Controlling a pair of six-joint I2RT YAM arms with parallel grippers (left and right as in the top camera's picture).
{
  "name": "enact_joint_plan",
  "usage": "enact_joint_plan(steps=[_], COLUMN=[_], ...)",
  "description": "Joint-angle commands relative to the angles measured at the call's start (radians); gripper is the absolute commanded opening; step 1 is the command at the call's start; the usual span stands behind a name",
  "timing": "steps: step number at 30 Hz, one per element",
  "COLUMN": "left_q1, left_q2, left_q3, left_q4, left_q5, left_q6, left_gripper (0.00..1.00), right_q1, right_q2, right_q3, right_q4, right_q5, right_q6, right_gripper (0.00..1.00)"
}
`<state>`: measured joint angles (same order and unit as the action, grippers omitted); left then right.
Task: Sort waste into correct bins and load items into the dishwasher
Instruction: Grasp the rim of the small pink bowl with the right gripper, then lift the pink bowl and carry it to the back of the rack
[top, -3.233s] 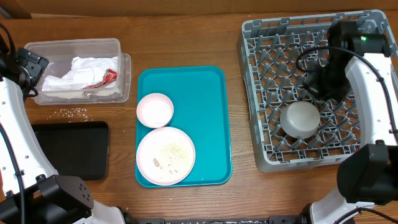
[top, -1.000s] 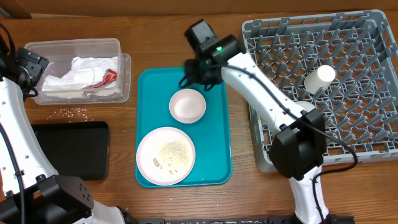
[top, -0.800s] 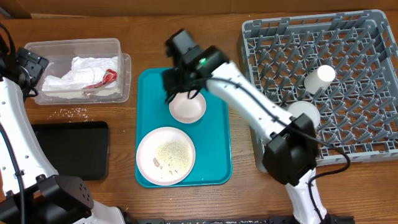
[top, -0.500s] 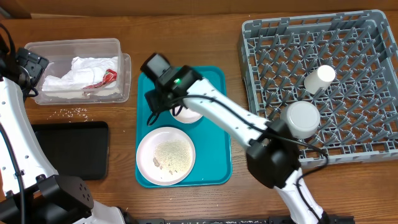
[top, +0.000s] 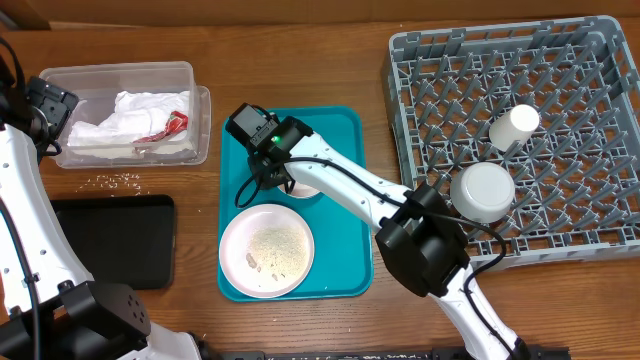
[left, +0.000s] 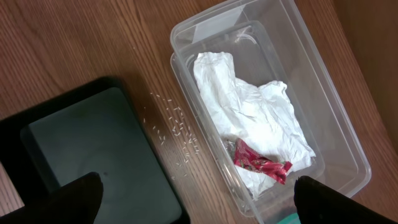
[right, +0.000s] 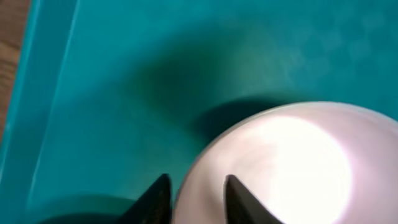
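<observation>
Right wrist, small pink bowl rim between fingers

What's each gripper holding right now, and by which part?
Left gripper: nothing, open. Right gripper straddles the rim of the small pink bowl, one finger inside, one outside; whether it grips cannot be told.

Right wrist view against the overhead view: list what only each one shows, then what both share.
Only the right wrist view: the right gripper straddling the rim of the small pink bowl, one finger over its inside; whether it clamps yet is unclear. Only the overhead view: the grey dish rack holding the white bowl and white cup, the pink plate with crumbs, the clear tub of napkins, the black tray. Both: the bowl on the teal tray.
</observation>
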<state>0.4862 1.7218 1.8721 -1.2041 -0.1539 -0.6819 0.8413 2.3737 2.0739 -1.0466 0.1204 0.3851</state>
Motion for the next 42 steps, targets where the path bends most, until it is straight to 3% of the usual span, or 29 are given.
enact_joint_plan(steps=[1,15,32,39,42], left_q1=[-0.002,-0.002,-0.002,-0.002,-0.002], left_q2=[0.008,0.008,0.008,0.008,0.008], left_q3=[0.000,0.000,0.000,0.000,0.000], left_q4=[0.001,0.000,0.000,0.001,0.001], left_q5=[-0.010,-0.010,-0.010,-0.010,-0.010], left_q6=[-0.014,-0.014,-0.014,-0.014,-0.014], left_gripper=[1.00,1.00,1.00,1.00,1.00], right_q1=[0.009,0.017,0.018,0.006,-0.052], right_q2=[0.018,0.030,0.043,0.014,0.003], right_q3=[0.007,0.006,0.015,0.157,0.378], right_q4=[0.001,-0.002,-0.003,-0.112,-0.259], right_q5=[0.016,0.018,0.017,0.006,0.008], right_q6=[0.039,0.039,0.061,0.061,0.056], right_gripper=[0.23,0.29,0.04,0.04,0.04])
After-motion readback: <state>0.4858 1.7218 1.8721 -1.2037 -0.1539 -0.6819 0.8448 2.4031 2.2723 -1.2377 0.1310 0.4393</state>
